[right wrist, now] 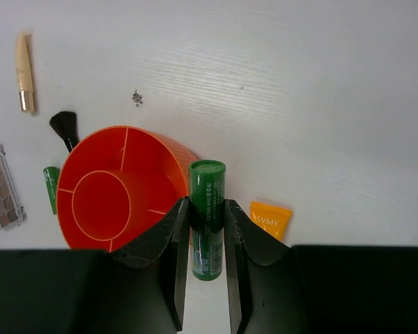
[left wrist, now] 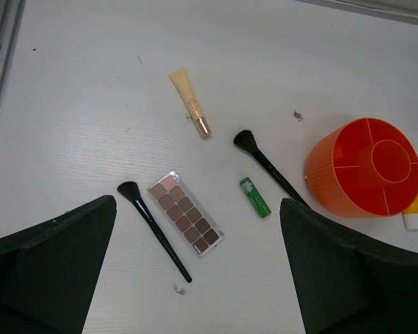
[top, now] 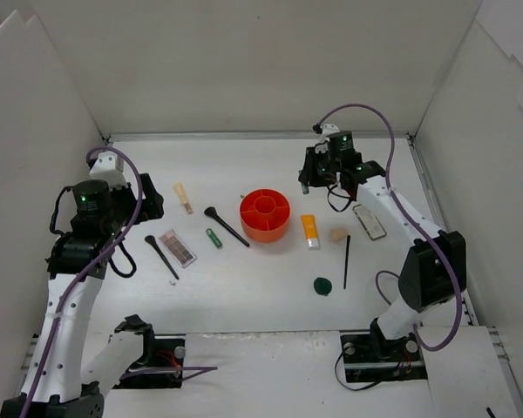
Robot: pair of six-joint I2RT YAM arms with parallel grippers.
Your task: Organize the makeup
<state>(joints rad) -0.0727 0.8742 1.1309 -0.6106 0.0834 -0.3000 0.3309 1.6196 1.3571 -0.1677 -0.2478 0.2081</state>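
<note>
In the right wrist view, the right end effector (right wrist: 206,209) covers all but one end of the orange tube (right wrist: 269,219) and the holder's (right wrist: 168,161) near rim. The palette (right wrist: 1,186) runs off the left edge. The holder hides most of a brush (right wrist: 64,127). From above, we cannot make out the green tube (right wrist: 207,182) it grips.

Bright, even light comes from overhead, so the white worktop (top: 244,296) shows only short, soft shadows, as beside the red-orange holder (top: 264,215). No glare anywhere. Close up, the left tool (left wrist: 198,205) has fingers (left wrist: 49,271) dark and nearly featureless, while the worktop grain is sharp.
</note>
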